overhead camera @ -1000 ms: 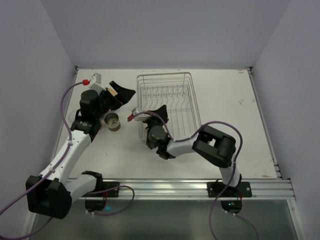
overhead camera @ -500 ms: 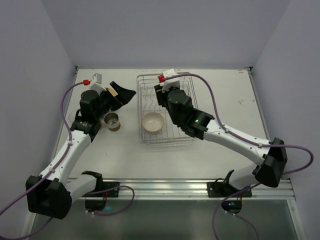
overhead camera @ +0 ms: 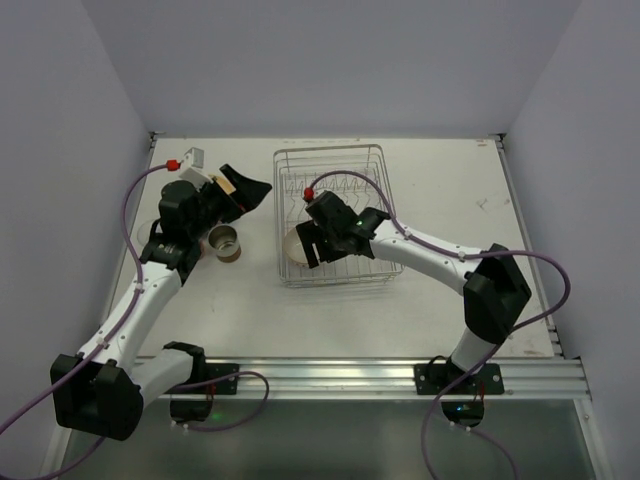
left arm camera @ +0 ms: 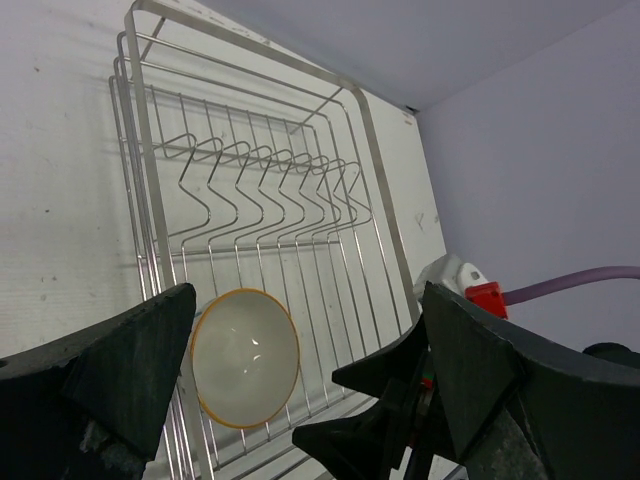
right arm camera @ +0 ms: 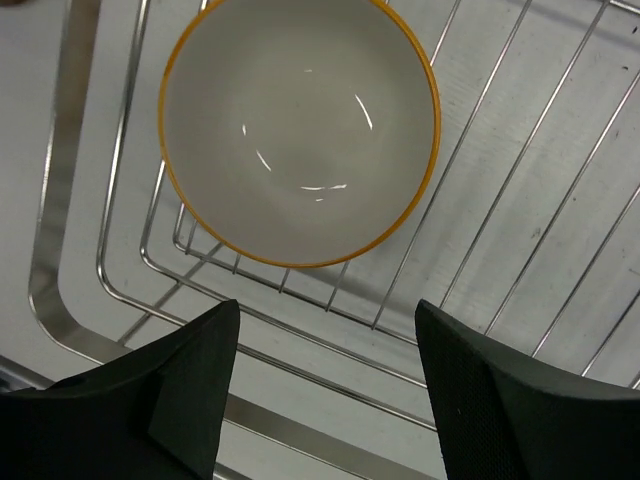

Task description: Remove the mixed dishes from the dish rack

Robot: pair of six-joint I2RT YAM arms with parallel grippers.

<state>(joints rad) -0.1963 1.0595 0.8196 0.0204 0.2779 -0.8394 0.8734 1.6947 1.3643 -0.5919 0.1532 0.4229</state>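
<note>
The bowl sat upright on the wires in the rack's near-left corner. The right gripper hung just above it, fingers spread, holding nothing. The left gripper gaped empty too, near a cup on the table.

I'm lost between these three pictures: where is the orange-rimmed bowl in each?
Top external: bowl left of centre, in the rack's near-left corner, partly under the right end effector.
Left wrist: bowl lower left, on the rack wires.
Right wrist: bowl upper middle, seen from above.
Shared landmark: the rack's wires under the bowl.
</note>
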